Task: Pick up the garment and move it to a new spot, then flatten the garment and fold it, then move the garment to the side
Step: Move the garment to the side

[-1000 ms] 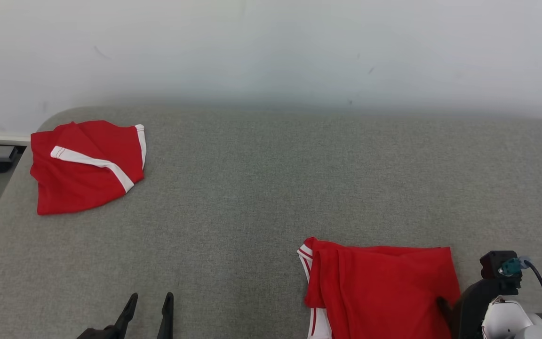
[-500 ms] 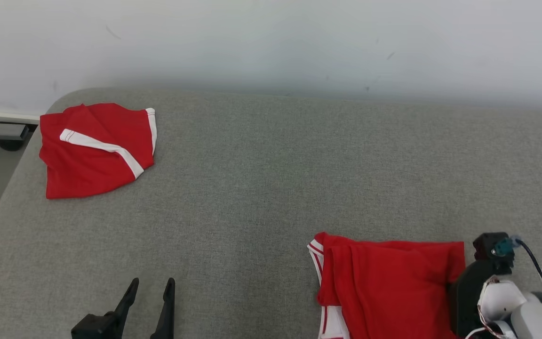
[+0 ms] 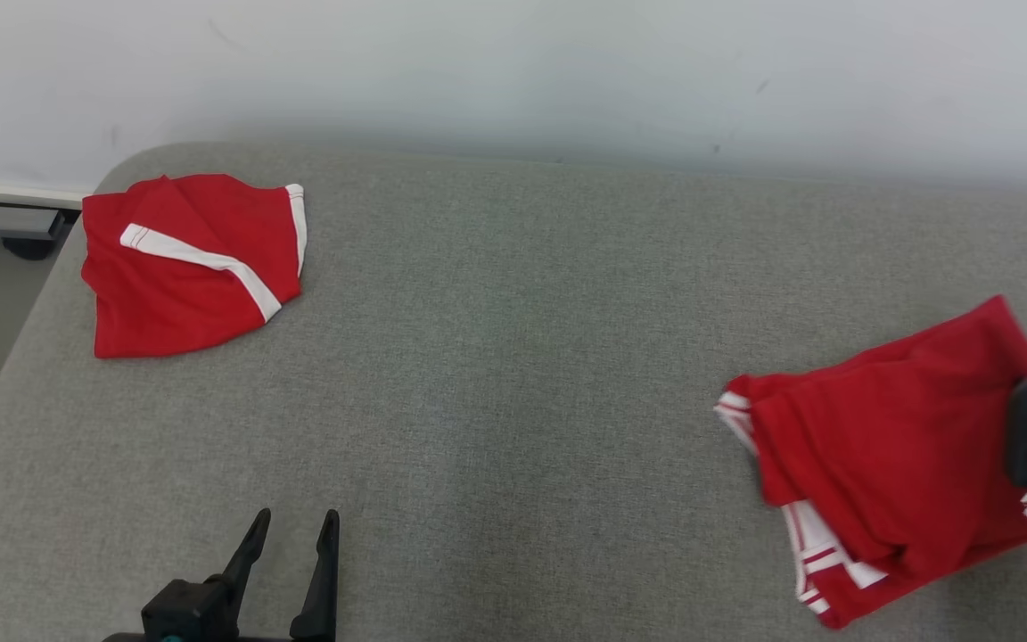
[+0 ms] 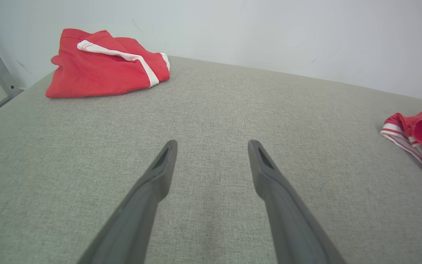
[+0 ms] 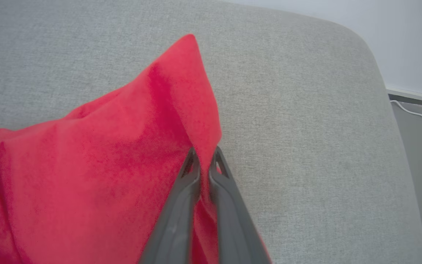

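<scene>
Right gripper [image 5: 204, 154] is pinching an edge of the folded red garment [image 3: 888, 428] — fingers pressing together on the cloth — at the right side of the grey padded surface [image 3: 513, 374]. Left gripper [image 3: 297, 517] is hovering spread near the front.

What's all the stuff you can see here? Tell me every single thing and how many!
held garment: one, red with white trim, on the right side of the padded surface, one edge pinched
far garment: one, red with a white stripe, lying at the far left corner
padded surface: one, grey, under both garments
wall: one, white, behind the surface
cable: one, white, on the floor past the surface's edge
left pincer: one, dark, open, near left, over bare surface, holding nothing
right pincer: one, dark, shut on the held garment's edge
</scene>
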Available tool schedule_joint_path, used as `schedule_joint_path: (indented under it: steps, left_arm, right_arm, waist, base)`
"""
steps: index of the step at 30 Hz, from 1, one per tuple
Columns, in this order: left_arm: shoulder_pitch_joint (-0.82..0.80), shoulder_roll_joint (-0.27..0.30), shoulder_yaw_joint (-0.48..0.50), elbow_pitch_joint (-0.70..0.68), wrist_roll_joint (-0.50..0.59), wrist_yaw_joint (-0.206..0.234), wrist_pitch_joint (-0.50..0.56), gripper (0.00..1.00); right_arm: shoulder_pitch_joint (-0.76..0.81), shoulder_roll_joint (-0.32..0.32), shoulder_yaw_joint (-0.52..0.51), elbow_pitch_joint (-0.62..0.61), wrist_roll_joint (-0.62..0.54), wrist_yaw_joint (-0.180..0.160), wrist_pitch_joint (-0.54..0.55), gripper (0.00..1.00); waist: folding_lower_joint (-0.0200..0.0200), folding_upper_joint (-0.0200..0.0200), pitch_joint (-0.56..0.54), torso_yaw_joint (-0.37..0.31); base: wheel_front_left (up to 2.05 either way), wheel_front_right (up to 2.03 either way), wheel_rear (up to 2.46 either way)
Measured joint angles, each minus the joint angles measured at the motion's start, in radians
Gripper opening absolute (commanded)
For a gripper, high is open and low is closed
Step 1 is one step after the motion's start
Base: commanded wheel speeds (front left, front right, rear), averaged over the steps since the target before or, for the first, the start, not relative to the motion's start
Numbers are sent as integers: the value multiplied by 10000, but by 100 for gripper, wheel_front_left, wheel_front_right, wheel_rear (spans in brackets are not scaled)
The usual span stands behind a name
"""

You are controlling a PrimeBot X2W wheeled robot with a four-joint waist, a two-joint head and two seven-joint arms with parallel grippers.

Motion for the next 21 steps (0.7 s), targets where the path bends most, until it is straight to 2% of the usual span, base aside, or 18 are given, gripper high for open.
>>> schedule_joint_path:
  steps: [3,7,12,17,21]
  left_arm:
    - [0,10,4,12,0,0,0,100]
    - [21,36,61,6,0,4,-2,100]
    - [72,69,86,-23,0,15,-4,100]
    - [119,144,176,-100,0,86,-17,100]
    - [119,176,171,-157,19,86,-17,100]
  right_arm:
    - [-8,-376,-318,238,-102,-224,-198,0]
    - [2,-821,-593,552,-201,-349,-477,0]
    - [161,-1384,-848,876,-357,-351,-805,0]
    - [162,-1450,-815,1078,-489,-349,-1083,0]
    - [160,-1841,-828,1172,-621,-337,-1338,0]
  waist:
    - [0,0,45,96]
    - [-1,0,92,166]
    - [-2,0,112,155]
    - [-1,0,125,50]
    - [-1,0,139,-87]
  base:
    - [0,0,0]
    - [0,0,0]
    - [0,0,0]
    - [0,0,0]
    - [0,0,0]
